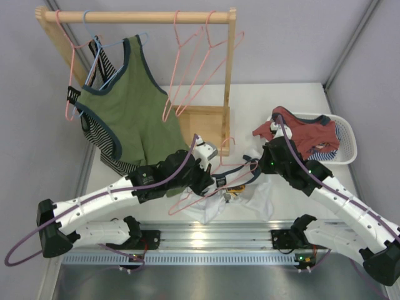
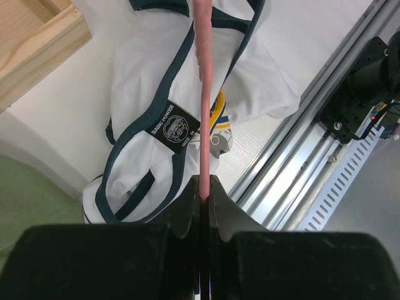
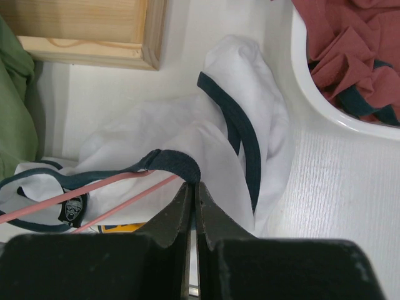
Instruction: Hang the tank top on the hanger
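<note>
"Where's the white tank top [image 2: 147, 75]?"

"Crumpled on the counter [image 1: 284, 100] near the front edge, between the two arms."

"And the left hand [image 2: 205, 185]?"

"Its fingers are pinched tight on the pink wire hanger [image 2: 203, 81], which runs out over the top's label."

"The right hand [image 3: 192, 185]?"

"Closed on the navy trim, holding that edge raised. The pink wire passes just under it."
</note>
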Controlling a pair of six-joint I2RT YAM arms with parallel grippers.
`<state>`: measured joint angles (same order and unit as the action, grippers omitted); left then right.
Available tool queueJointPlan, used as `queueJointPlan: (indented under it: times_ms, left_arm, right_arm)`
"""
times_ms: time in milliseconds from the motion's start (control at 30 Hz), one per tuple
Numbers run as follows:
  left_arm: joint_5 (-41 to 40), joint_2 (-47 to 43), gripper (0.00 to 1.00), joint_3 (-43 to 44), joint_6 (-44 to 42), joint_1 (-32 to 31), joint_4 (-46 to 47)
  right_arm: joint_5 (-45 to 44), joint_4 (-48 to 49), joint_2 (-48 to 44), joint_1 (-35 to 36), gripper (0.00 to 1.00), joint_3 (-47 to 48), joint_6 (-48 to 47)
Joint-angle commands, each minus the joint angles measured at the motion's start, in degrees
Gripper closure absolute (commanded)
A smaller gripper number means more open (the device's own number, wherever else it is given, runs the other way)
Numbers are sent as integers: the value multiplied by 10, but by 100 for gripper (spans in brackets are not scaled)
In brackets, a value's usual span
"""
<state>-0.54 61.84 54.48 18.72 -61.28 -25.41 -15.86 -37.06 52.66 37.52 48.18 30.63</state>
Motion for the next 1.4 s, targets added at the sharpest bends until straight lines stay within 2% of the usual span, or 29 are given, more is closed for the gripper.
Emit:
queueJointPlan:
  times_ms: [0, 333, 600, 833, 1100, 1367]
  left_arm:
    - [-6, -2, 100, 1, 4, -3, 57]
    - [3, -76, 100, 12, 0, -3, -5]
    - [3, -78, 100, 1, 10, -3, 3]
    - [-9, -74, 100, -19, 14, -3, 59]
    - [3, -30, 100, -27, 20, -3, 143]
    - [49, 2, 100, -24, 25, -3, 163]
  right_arm:
    - [-16, -10, -11, 10, 100, 32, 0]
    - [-38, -15, -10, 9, 100, 21, -5]
    - [-32, -13, 5, 9, 100, 26, -8]
    - [-26, -16, 2, 12, 100, 35, -7]
    - [-29, -21, 8, 28, 100, 48, 1]
    - [-42, -28, 11, 48, 100, 64, 7]
